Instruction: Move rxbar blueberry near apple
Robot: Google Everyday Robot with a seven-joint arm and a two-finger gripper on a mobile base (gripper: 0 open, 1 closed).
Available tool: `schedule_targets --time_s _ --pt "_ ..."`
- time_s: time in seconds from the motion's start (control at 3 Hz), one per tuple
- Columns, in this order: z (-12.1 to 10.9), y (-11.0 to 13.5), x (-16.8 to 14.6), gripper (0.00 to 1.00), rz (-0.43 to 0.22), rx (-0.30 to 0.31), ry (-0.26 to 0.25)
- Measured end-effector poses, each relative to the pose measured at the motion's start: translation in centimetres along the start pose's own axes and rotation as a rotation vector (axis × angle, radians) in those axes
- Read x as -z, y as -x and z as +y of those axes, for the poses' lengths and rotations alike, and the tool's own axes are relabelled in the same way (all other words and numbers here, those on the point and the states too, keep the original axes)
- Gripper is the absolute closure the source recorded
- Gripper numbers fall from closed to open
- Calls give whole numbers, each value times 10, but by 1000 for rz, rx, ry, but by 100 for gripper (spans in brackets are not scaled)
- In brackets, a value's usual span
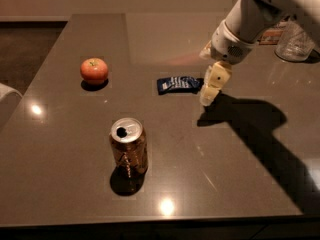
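Item 1. Gripper (207, 97): cream-coloured, on white arm entering from upper rt; points down and slightly left over the table (75, 184), centre-rt area. Tip is near rt end of the bar. Contact w/ bar: can't tell. How wide it is set: fully open. Holds nothing that can be seen.

Item 2. Rxbar blueberry (179, 84): dark blue wrapper, white lettering up, lying flat on table, approx. mid-table, toward far half. Long axis runs left–rt across the view, rt end a touch farther back than left. Rt end faces gripper; left end faces apple side.

Item 3. Apple (94, 70): red-orange, upright, stem dimple up. Well apart from bar, to its left and slightly farther back. Bare table between the two; nothing on the straight line bar-to-apple.

Item 4. Soda can (128, 146): bronze, upright, top opened. Nearer the camera than bar and apple, between them left-to-rt, off their line.

Item 5. Arm shadow (250, 119): dark patch on table, below and rt of gripper.

Item 6. Clear glass container (296, 41): far rt edge, behind arm, well apart from bar.

Item 7. Colourful flat item (272, 34): beside the container, partly hidden by arm; kind unclear.

Item 8. White object (7, 101): off the table's left edge, cropped.
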State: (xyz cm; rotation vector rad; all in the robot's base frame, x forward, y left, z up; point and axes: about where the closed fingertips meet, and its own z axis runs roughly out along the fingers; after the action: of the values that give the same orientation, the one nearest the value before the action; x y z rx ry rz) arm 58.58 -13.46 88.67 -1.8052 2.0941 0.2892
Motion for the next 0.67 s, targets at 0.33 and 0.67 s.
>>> schedule_targets --time_s 0.33,0.67 --pt "-18 8 -23 0 0 8 24" --pt "-30 22 -45 1 2 20 53"
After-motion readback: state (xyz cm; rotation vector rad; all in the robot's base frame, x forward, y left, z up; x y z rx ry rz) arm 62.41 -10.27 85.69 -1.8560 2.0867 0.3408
